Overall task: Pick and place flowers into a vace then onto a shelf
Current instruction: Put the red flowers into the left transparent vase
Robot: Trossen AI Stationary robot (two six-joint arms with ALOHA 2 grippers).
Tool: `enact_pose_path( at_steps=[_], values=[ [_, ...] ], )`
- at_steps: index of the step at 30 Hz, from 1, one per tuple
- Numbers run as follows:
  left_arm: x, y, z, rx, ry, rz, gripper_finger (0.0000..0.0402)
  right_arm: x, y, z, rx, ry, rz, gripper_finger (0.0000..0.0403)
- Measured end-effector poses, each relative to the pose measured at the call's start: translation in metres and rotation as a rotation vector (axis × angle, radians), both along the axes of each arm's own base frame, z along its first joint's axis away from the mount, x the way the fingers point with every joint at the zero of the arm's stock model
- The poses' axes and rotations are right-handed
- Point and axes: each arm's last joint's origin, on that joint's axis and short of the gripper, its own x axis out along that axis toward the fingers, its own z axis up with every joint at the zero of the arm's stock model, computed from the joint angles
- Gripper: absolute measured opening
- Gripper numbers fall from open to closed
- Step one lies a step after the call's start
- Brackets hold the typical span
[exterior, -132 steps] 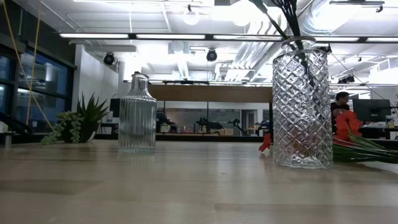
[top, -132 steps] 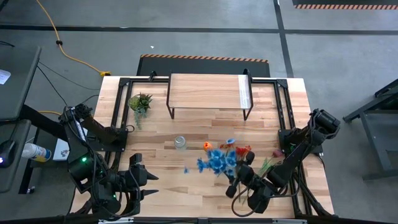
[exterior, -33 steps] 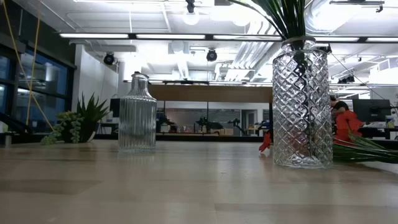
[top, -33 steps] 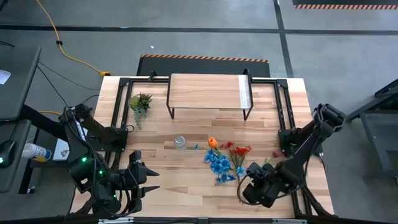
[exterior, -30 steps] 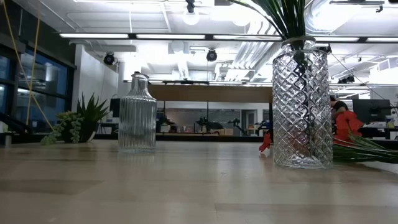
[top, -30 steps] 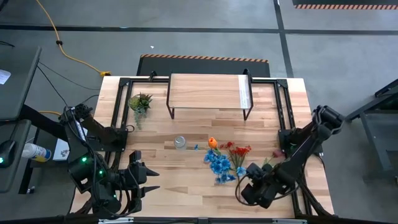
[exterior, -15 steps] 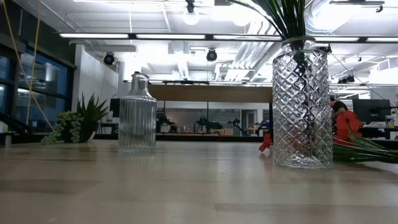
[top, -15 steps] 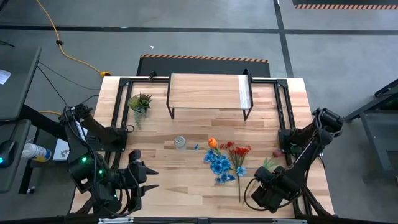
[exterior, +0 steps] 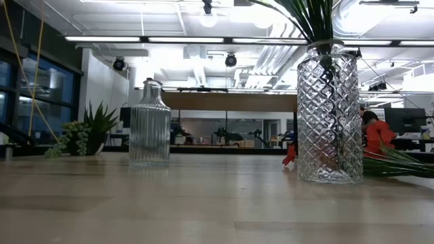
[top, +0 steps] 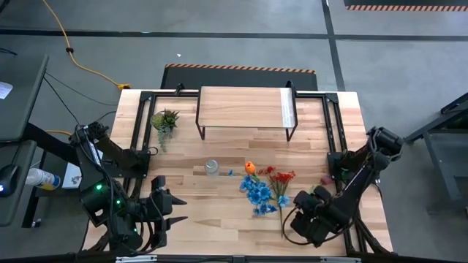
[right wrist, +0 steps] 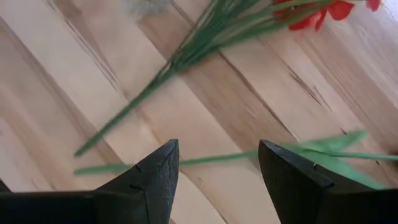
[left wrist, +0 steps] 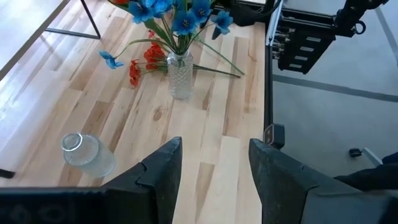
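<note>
Hovering low over the counter's near right edge, my right gripper (top: 296, 219) stood part open and empty, jaws astride a loose green stem (right wrist: 130, 106), as if lining up for it. My left gripper (top: 170, 207) waited near left, also part open, holding nothing. Farther in, blue flowers (top: 256, 191) stood in the vase (left wrist: 180, 78); red ones (top: 280, 177) lay beside. Beyond, the shelf (top: 245, 108) had nothing on it.

Grey floor (top: 241, 44) — bright ceiling lights (exterior: 203, 39).

Blue flowers (left wrist: 180, 15) upright in diamond-cut glass vase (left wrist: 180, 74); red cluster (top: 281, 177) flat beside; shelf (top: 245, 108) bare, well apart.
</note>
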Motion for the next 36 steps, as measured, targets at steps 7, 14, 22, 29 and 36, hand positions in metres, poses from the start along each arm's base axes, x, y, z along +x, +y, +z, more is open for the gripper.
enact_pose_path(
  at_steps=[7, 14, 22, 29, 36],
  values=[
    [0.000, 0.000, 0.000, -0.005, -0.004, 0.004, 0.0220, 0.019, 0.006, -0.015, 0.054, -0.034, -0.027, 0.0211],
    [0.000, 0.000, 0.000, -0.005, -0.005, 0.004, 0.0220, 0.028, 0.018, -0.031, 0.119, -0.053, -0.041, 0.0211],
    [0.000, 0.000, 0.000, -0.005, -0.004, 0.004, 0.0220, 0.037, 0.024, -0.033, 0.181, -0.112, -0.050, 0.0211],
    [0.000, 0.000, 0.000, -0.006, -0.004, 0.004, 0.0220, 0.045, 0.019, -0.043, 0.171, -0.087, -0.077, 0.0211],
    [0.000, 0.000, 0.000, -0.007, -0.002, 0.002, 0.0220, 0.050, 0.018, -0.056, 0.149, -0.059, -0.104, 0.0211]
  ],
)
